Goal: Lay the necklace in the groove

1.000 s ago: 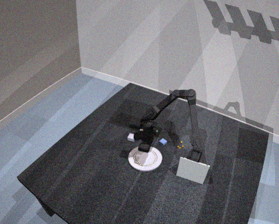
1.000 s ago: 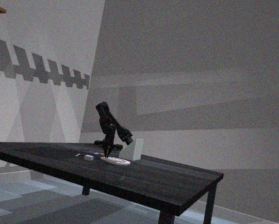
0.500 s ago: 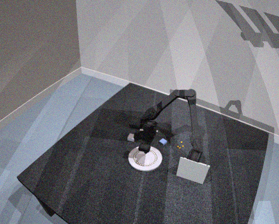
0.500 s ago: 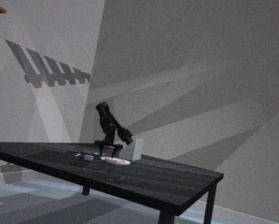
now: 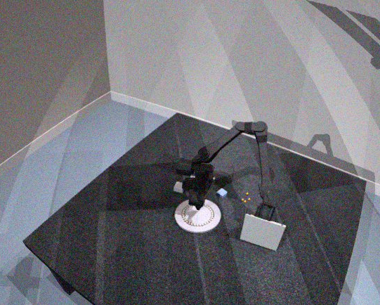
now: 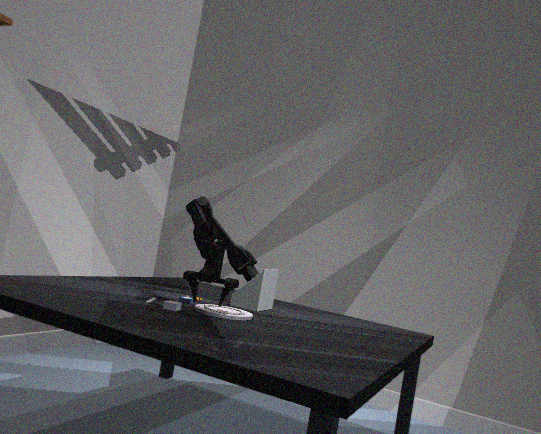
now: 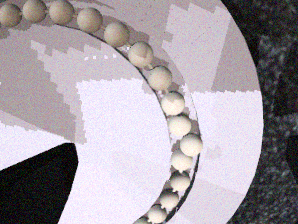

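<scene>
The round white bead board (image 5: 217,216) (image 6: 246,316) (image 7: 230,125) lies flat on the table. The pearl bead necklace (image 5: 197,225) (image 7: 179,125) lies around its groove. In the wrist view most visible beads follow the groove. One bead at the right sits out of line, towards or on the groove's outer edge. The left part of the ring is out of the wrist view, and the arm hides the ring's back in the top view. My gripper (image 6: 209,301) (image 7: 183,151) is open and empty, low over the board's back part, its fingers either side of the necklace's right stretch.
A light grey block (image 5: 178,187) (image 6: 172,305) and a blue block (image 5: 222,192) (image 6: 186,299) lie behind the board. Several small orange dots (image 5: 245,201) are near the blue block. A large pale block (image 5: 263,232) (image 6: 267,290) stands by the arm's base on the dark table (image 5: 145,246) (image 6: 306,345).
</scene>
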### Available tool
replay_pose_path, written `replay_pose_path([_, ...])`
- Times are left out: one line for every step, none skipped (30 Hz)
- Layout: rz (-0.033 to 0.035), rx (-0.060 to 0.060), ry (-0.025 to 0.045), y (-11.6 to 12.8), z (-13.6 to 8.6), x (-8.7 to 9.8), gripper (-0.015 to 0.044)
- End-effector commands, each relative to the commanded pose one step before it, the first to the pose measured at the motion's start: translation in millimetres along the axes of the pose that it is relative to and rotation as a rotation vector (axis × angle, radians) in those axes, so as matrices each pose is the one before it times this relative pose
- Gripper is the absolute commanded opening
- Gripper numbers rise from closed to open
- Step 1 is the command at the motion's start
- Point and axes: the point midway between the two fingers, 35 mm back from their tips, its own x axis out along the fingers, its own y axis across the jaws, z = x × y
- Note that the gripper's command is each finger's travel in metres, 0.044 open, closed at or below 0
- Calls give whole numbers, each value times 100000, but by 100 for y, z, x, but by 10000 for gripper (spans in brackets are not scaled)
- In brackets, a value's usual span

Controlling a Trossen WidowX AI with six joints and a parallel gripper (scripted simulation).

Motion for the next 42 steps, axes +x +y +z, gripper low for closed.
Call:
replay_pose_path([-271, 423, 2, -66, 31, -25, 440])
replay_pose_path([0, 0, 0, 0, 0, 0, 440])
replay_pose_path([0, 0, 0, 0, 0, 0, 440])
replay_pose_path([0, 0, 0, 0, 0, 0, 440])
replay_pose_path([0, 0, 0, 0, 0, 0, 440])
replay_pose_path([14, -265, -4, -10, 5, -132, 414])
replay_pose_path([38, -793, -10, -31, 10, -398, 387])
replay_pose_path([47, -1322, -11, -55, 3, -667, 380])
replay_pose_path([30, -1594, -3, -74, -21, -811, 380])
replay_pose_path([3, -1319, 6, -66, -38, -676, 380])
replay_pose_path([-8, -791, 7, -42, -32, -408, 380])
replay_pose_path([-4, -264, 3, -14, -12, -136, 380])
replay_pose_path([0, 0, 0, 0, 0, 0, 380])
replay_pose_path([1, 0, -2, 0, 4, 148, 380])
replay_pose_path([-1, 0, -2, 0, 5, 238, 380])
replay_pose_path([-7, 0, 0, -1, 3, 352, 380])
replay_pose_path([-21, 1, 4, -4, -4, 496, 380])
replay_pose_path([-30, 2, 9, -6, -12, 451, 380])
replay_pose_path([-13, 1, 4, -2, -6, 156, 380])
replay_pose_path([0, 0, 0, 0, 0, 0, 380])
replay_pose_path([-169, 1064, -1420, -136, 396, -768, 380])
replay_pose_path([2, -10, 13, 1, -3, 28, 380])
replay_pose_path([3, -19, 24, 2, -5, 52, 380])
replay_pose_path([4, -28, 36, 4, -8, 78, 380])
replay_pose_path([6, -38, 49, 5, -11, 105, 380])
replay_pose_path([7, -47, 62, 6, -14, 133, 380])
replay_pose_path([7, -53, 70, 7, -17, 147, 380])
replay_pose_path([7, -55, 73, 7, -18, 154, 380])
replay_pose_path([7, -56, 75, 7, -19, 156, 380])
replay_pose_path([6, -56, 75, 7, -20, 156, 380])
replay_pose_path([6, -56, 75, 7, -21, 156, 380])
replay_pose_path([5, -56, 76, 7, -22, 156, 380])
replay_pose_path([5, -56, 76, 7, -23, 156, 380])
replay_pose_path([4, -57, 76, 6, -23, 156, 380])
replay_pose_path([4, -57, 77, 6, -24, 155, 380])
replay_pose_path([3, -57, 77, 6, -25, 155, 380])
replay_pose_path([3, -57, 78, 6, -26, 155, 380])
replay_pose_path([2, -57, 78, 6, -27, 155, 380])
replay_pose_path([2, -57, 78, 6, -28, 155, 380])
replay_pose_path([1, -57, 79, 6, -28, 155, 380])
replay_pose_path([1, -57, 79, 6, -29, 154, 380])
replay_pose_path([0, -45, 63, 5, -24, 122, 380])
